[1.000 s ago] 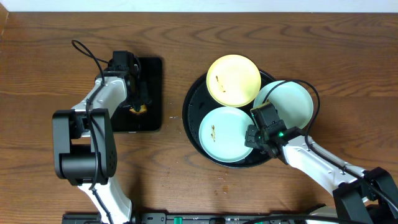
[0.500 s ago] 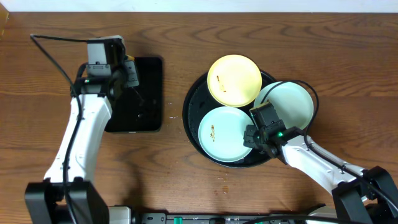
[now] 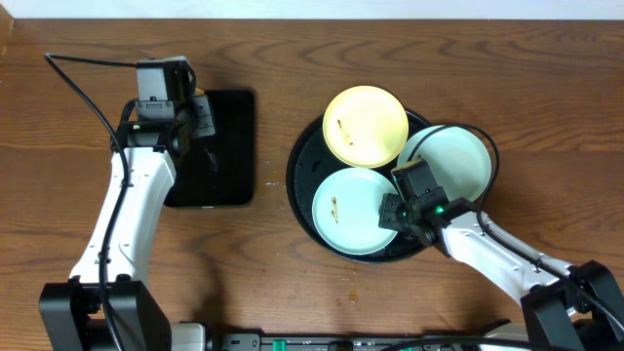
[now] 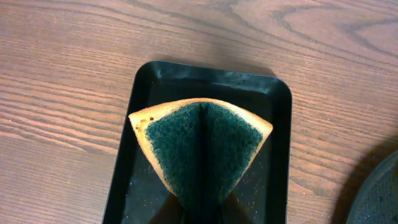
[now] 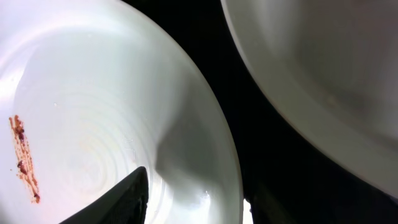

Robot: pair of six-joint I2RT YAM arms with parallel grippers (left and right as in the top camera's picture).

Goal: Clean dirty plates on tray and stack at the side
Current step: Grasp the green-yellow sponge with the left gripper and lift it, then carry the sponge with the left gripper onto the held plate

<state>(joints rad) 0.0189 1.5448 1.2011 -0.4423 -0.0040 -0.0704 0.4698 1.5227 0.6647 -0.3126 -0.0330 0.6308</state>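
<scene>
Right gripper (image 5: 196, 202), jaws apart, straddles the rim of a smeared pale mint round plate (image 3: 349, 210) on the glossy black round tray (image 3: 300, 166); a shallow bite risks slipping. Left of the tray, left gripper (image 3: 198, 119) clenches a green-yellow sponge (image 4: 202, 146).

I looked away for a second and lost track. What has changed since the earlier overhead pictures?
The left gripper lifted the sponge off the small rectangular tray and now holds it folded above that tray's far end. The right gripper has opened its jaws astride the rim of the front mint plate. All three plates and the round tray stayed put.
</scene>
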